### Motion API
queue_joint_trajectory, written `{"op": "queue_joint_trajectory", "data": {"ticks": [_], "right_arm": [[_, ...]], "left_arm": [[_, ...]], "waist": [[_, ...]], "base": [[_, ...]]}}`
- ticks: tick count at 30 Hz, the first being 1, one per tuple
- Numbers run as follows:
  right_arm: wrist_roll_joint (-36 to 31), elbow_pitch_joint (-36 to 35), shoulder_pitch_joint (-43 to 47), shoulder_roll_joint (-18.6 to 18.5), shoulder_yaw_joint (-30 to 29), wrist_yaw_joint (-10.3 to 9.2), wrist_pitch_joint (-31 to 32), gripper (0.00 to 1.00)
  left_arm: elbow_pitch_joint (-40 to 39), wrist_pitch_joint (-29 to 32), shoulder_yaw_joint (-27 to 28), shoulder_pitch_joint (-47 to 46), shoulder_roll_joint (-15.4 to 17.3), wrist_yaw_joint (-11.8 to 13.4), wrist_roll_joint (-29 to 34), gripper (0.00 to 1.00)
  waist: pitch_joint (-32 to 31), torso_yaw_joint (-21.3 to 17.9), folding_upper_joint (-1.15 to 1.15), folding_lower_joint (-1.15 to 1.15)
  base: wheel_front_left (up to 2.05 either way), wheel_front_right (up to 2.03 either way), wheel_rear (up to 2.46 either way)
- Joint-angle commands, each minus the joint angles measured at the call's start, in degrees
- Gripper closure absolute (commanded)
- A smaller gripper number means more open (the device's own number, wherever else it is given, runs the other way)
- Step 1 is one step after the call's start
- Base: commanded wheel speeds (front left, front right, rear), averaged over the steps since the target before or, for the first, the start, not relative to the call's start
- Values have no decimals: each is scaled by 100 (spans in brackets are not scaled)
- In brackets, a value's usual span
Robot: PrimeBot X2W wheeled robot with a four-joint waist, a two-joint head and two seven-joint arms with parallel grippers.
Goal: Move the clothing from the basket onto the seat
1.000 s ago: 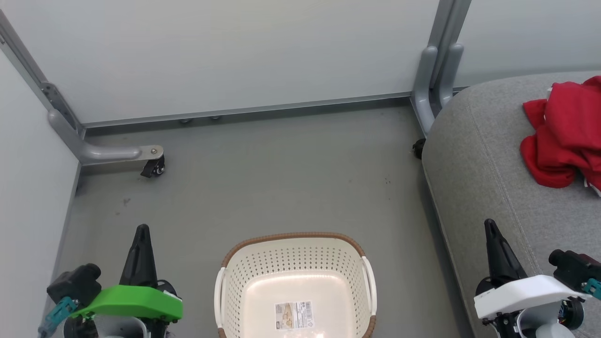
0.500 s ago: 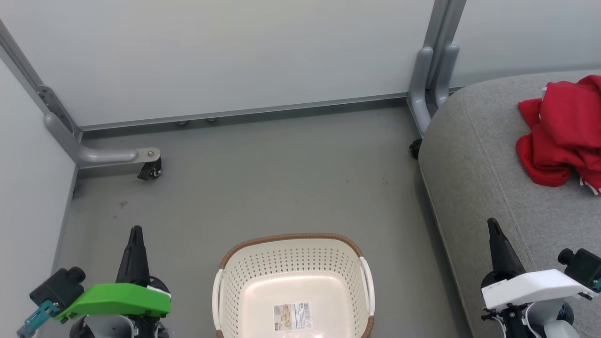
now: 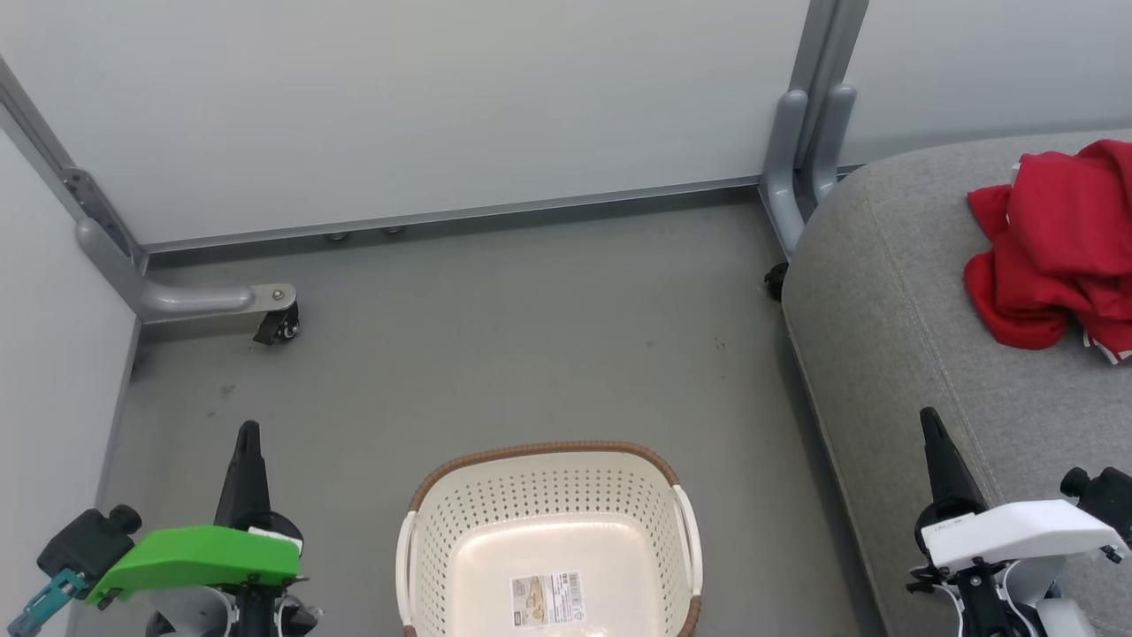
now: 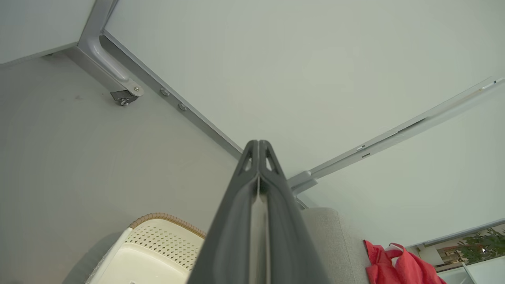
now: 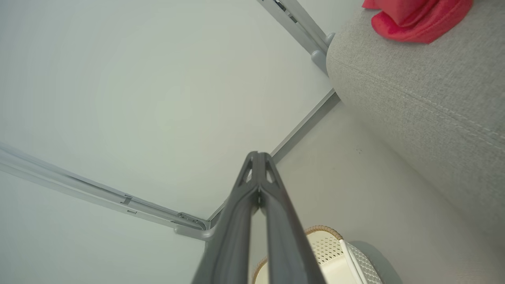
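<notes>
The red clothing (image 3: pixel 1052 248) lies heaped on the grey seat (image 3: pixel 893 336), the basket (image 3: pixel 539 449) bare to its label; in the last second both arms have barely shifted position, left gripper (image 3: pixel 247 432) and right gripper (image 3: pixel 928 418) pinched closed, holding nothing. The job looks done. Pale partition panels (image 3: pixel 442 106) fence the grey floor (image 3: pixel 531 336)

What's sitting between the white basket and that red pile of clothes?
In the head view, just a bare strip of grey floor, then part of the seat cushion, lies between the basket and the clothing.
</notes>
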Motion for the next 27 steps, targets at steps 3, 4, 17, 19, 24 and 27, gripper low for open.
{"op": "queue_joint_trajectory", "data": {"ticks": [3,4,17,19,24,27], "right_arm": [[325,-18,-140,-59,-27,-2,78,100],[382,-12,-146,-60,-29,-2,90,100],[1190,71,-206,-89,-49,-3,276,100],[1307,82,-218,-93,-52,-3,299,100],[1592,111,-247,-105,-57,-3,362,100],[1749,126,-258,-111,-60,-3,401,100]], "left_arm": [[-83,71,65,-154,11,-36,-324,100],[-84,85,70,-158,11,-37,-386,100],[-93,296,162,-200,5,-40,-1174,100],[-95,324,177,-207,4,-42,-1280,100],[-99,398,212,-219,2,-45,-1564,100],[-101,437,232,-215,1,-47,-1709,100]], "waist": [[-5,-14,23,0],[-6,-18,23,0],[-25,-70,28,0],[-27,-77,29,0],[-34,-97,31,0],[-38,-109,33,0]], "base": [[0,0,0],[0,0,0],[0,0,0],[0,0,0],[0,0,0],[0,0,0]]}}
